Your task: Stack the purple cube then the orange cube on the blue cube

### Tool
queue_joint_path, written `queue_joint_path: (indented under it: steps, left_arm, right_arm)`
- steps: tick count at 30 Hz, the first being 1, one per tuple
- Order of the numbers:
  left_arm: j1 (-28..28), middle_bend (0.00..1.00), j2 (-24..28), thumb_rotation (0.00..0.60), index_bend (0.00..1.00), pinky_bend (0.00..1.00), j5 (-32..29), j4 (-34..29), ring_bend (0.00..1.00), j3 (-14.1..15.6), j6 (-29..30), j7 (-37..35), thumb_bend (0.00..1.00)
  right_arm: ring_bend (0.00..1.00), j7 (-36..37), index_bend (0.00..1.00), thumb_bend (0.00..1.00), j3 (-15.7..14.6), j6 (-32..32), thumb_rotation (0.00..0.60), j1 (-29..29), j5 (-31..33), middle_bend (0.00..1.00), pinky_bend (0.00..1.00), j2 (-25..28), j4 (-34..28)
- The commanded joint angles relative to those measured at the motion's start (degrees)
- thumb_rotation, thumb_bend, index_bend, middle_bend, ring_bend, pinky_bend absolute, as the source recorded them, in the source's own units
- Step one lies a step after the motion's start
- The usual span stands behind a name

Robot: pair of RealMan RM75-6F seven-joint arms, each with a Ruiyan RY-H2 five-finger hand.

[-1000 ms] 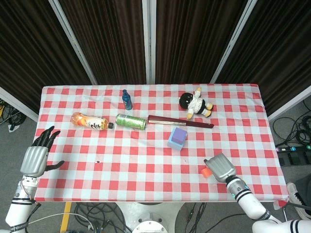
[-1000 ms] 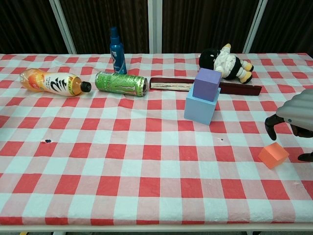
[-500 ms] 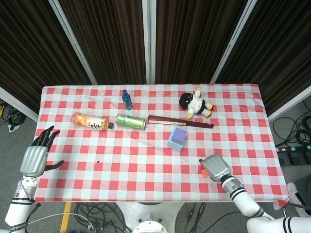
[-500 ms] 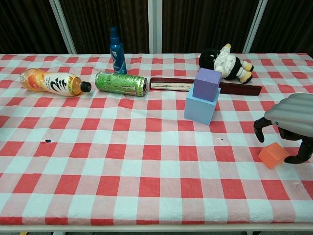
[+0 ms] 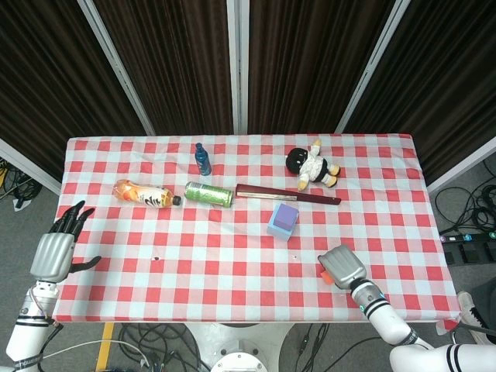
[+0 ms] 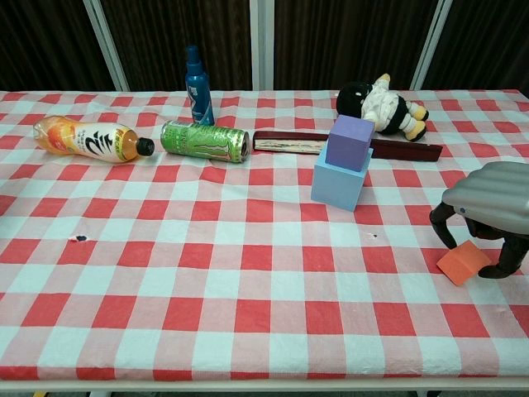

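On checkered tablecloth | dark curtains behind | right hand clasps orange cube | left hand spread, empty

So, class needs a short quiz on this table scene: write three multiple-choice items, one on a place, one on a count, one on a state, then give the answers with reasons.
1. Where does the purple cube sit?
A. on the blue cube
B. beside the green can
C. under the right hand

2. How many cubes are stacked now?
A. one
B. two
C. three

3. How does the green can lie?
A. upright
B. on its side
C. crushed flat

Answers:
1. A: the purple cube rests on top of the blue cube.
2. B: only purple sits on blue; the orange cube is low by the tablecloth, under the right hand, whose fingers curl down on either side of it.
3. B: the green can lies on its side beside the orange bottle.
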Motion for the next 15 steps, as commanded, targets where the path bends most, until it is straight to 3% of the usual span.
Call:
queue_joint_path:
  steps: [1, 7, 15]
  left_arm:
    - [0.0, 0.11, 0.0, 0.6, 0.16, 0.21, 0.0, 0.0, 0.08, 0.0, 0.1, -0.1, 0.0]
    - [0.0, 0.11, 0.0, 0.6, 0.16, 0.21, 0.1, 0.2, 0.08, 0.0, 0.2, -0.4, 0.0]
    - [0.0, 0.11, -0.1, 0.6, 0.16, 0.21, 0.4, -0.1, 0.08, 0.2, 0.1, -0.5, 0.0]
  right_arm:
    - [1.0, 0.2, 0.55, 0.09, 0.1, 0.2, 0.6, 0.0, -0.2, 1.0, 1.0, 0.1, -0.1]
    - [1.0, 0.4, 0.56, 0.09, 1.1, 1.3, 0.6, 0.3, -0.1, 1.0, 1.0, 1.9, -2.6]
    - [1.0, -1.6, 0.58, 0.11, 7.6, 7.2, 0.6, 2.8, 7.5, 1.0, 1.0, 11.7, -17.3]
